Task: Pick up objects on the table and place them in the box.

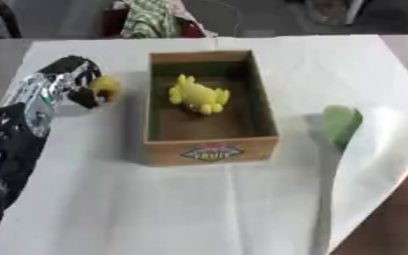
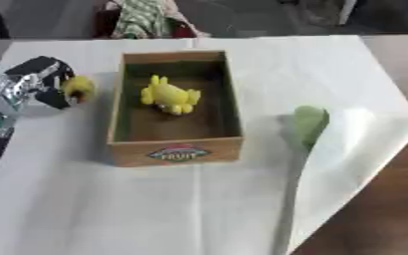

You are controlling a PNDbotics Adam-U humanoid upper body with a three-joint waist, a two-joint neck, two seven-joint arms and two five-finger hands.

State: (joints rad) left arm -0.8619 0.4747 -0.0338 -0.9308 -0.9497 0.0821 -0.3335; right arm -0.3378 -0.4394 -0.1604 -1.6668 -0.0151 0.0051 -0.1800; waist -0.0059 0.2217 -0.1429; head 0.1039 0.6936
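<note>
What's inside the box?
A yellow toy lies in the box, toward its far end. The rest of the floor looks bare. The near wall hides the strip of floor right behind it.

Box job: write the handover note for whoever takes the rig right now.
Left hand: left of the box, fingers curled round a small yellow thing, which is outside the box. Whether it is lifted off the cloth, I cannot tell.
Right hand: not in view.
Done: one yellow toy lies inside the box, toward its far end.
Left: get the small yellow thing into the box, then fetch the green thing lying on the white cloth to the right of the box, beside a raised fold. It is untouched.
</note>
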